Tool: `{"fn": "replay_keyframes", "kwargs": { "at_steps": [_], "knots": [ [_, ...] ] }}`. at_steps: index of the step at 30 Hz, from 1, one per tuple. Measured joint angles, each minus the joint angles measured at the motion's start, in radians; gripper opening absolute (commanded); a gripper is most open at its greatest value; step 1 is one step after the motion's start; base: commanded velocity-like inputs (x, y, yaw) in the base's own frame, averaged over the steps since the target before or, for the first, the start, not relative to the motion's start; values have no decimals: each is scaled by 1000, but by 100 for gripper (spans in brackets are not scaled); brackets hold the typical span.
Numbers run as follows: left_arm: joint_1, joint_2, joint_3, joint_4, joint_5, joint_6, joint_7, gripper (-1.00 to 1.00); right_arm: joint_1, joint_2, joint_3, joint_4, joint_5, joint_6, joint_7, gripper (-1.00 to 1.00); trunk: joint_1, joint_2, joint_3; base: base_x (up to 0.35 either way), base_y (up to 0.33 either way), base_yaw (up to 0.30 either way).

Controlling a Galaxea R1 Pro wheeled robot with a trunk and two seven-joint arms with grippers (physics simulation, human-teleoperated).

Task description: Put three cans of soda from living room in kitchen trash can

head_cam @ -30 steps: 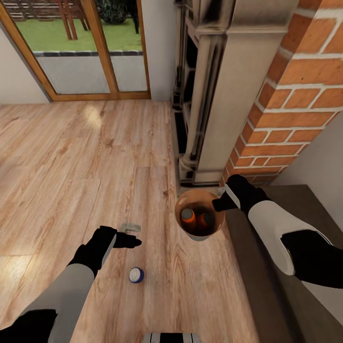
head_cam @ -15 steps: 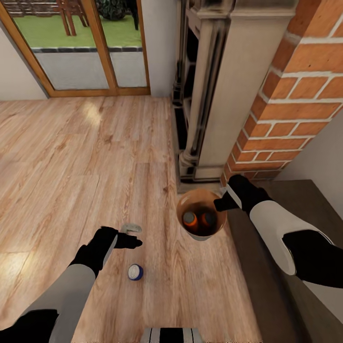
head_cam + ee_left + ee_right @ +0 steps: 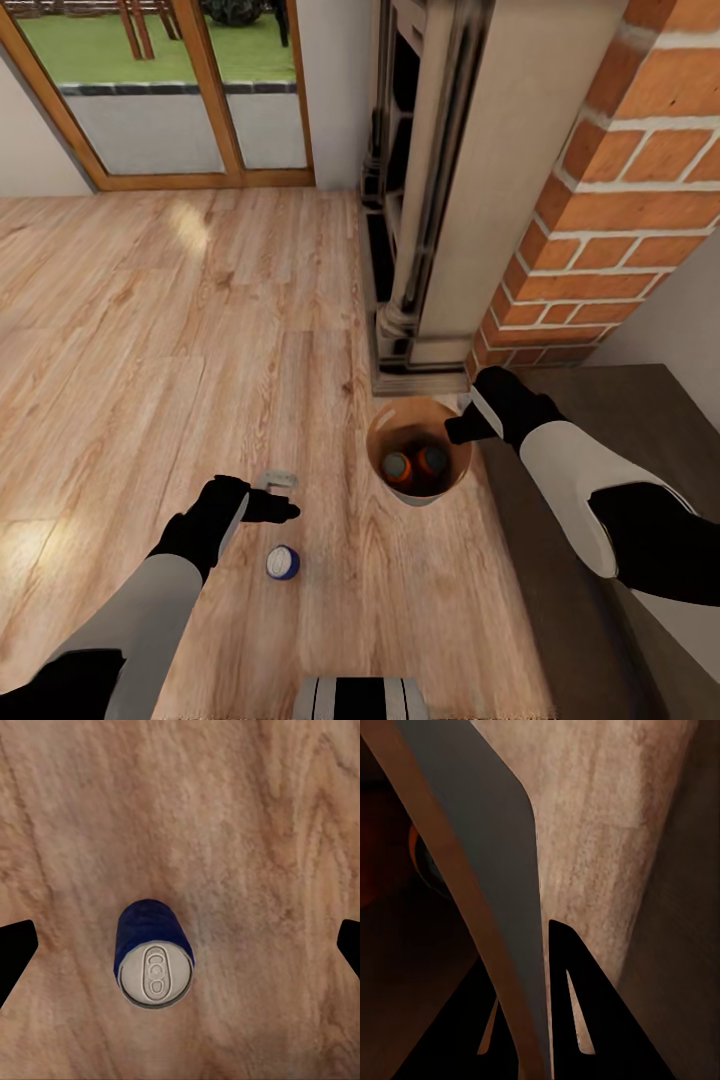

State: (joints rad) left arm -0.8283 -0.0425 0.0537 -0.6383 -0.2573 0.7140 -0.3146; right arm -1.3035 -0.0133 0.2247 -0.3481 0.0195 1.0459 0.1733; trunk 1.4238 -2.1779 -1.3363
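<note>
Below the open left hand (image 3: 268, 508) stands the blue can (image 3: 283, 562).

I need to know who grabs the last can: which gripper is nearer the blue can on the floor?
Left. The left gripper hangs open just above the blue can; the right gripper is across at the bin, clamped on its rim.

No text, brand or number can be read anywhere. The blue can (image 3: 152, 954) has a plain side. Its silvery top bears only the tab.
</note>
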Motion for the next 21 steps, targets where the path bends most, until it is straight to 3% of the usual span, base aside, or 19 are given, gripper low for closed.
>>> {"fn": "replay_keyframes", "kwargs": {
  "at_steps": [8,18,21],
  "knots": [
    [0,-7,-1,0,1,1,-1,100,2,1,4,0,-1,0,-25,-100,0,0,-6,0,0,0],
    [0,-13,-1,0,-3,11,-4,100,3,14,2,-1,-11,1,-36,-100,38,-70,-43,0,0,0],
    [0,-13,-1,0,-4,51,-3,100,3,14,1,0,-5,1,-37,-100,50,-91,-56,0,0,0]
  ]
}}
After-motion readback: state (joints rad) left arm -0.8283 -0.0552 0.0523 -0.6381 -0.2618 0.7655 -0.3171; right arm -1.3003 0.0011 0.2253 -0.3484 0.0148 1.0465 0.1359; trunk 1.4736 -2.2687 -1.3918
